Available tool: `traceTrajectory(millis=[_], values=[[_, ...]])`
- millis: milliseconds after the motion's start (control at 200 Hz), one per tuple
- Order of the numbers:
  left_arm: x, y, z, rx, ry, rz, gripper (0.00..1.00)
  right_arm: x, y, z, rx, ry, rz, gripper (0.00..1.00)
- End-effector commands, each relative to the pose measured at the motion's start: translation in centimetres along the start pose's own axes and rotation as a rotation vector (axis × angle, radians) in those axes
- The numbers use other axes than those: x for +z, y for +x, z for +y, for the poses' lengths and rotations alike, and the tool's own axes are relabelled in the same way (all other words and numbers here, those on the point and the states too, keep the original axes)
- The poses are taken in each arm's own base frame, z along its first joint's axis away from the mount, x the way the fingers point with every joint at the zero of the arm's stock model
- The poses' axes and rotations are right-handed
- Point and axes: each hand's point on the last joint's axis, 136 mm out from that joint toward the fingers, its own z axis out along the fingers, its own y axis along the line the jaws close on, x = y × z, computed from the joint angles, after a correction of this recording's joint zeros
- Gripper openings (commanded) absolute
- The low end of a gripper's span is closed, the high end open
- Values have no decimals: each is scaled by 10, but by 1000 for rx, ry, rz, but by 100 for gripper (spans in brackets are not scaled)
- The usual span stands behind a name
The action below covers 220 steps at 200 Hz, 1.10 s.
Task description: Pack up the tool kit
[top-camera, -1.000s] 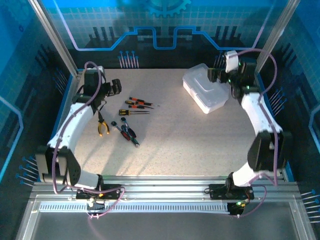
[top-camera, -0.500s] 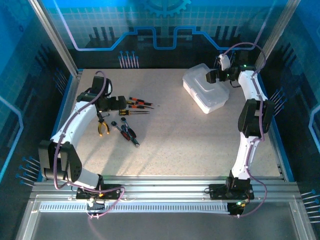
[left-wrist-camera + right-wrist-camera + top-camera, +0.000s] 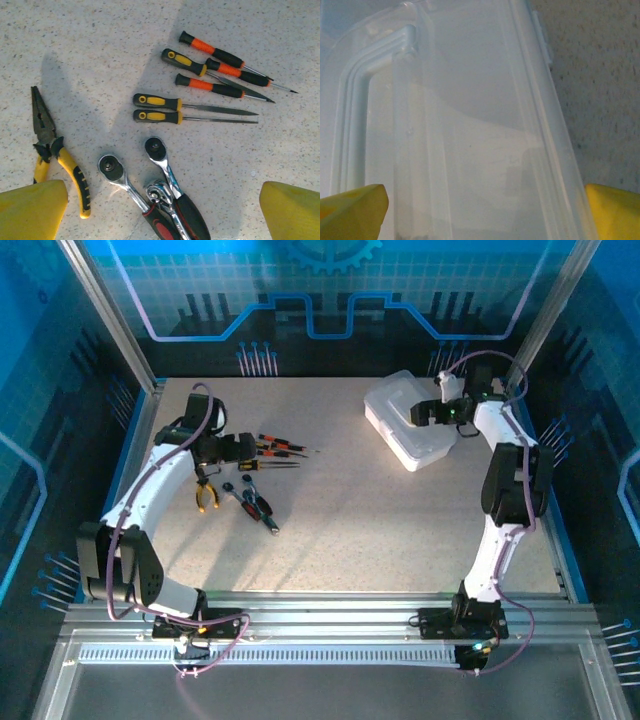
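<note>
The tool kit's clear plastic case [image 3: 403, 422] lies shut at the back right of the table, and its moulded handle [image 3: 356, 95] shows through the lid. My right gripper [image 3: 424, 413] hovers open over the lid [image 3: 470, 150], yellow fingertips [image 3: 351, 212] spread wide. Several orange- and yellow-handled screwdrivers [image 3: 200, 82] lie loose at the left, with yellow-handled pliers [image 3: 56, 155] and three ratchet wrenches [image 3: 160, 197] beside them. My left gripper [image 3: 246, 447] hangs open above these tools, its fingertips [image 3: 292, 212] apart and holding nothing.
The speckled table [image 3: 340, 530] is ringed by a blue rim and metal posts [image 3: 105, 310]. The screwdrivers [image 3: 277, 448], pliers [image 3: 205, 496] and ratchets [image 3: 256, 508] cluster at the left. The arm bases stand on the aluminium rail [image 3: 330, 625] at the near edge.
My right arm has swung down and lowered its gripper toward the case lid. My left gripper has moved right, over the screwdrivers.
</note>
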Motion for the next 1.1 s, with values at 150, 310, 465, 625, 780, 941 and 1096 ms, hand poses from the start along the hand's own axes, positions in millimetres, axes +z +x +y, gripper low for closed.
traceTrajectory(millis=[150,310,465,625,780,941,1096], values=[[10,7,-34,27,61,16,99,-34,60,42,282,157,9,100],[32,18,-66,78,103,67,99,-57,85,74,392,103,-70,100],[53,31,-101,122,153,121,99,-79,101,108,355,65,-51,100],[67,45,-132,144,227,165,99,-94,112,122,336,46,-35,100],[69,50,-143,163,248,178,99,-99,110,105,271,145,-23,100],[67,51,-145,170,252,178,99,-84,91,93,181,197,15,100],[63,53,-143,171,251,171,99,-68,66,95,134,166,15,100]])
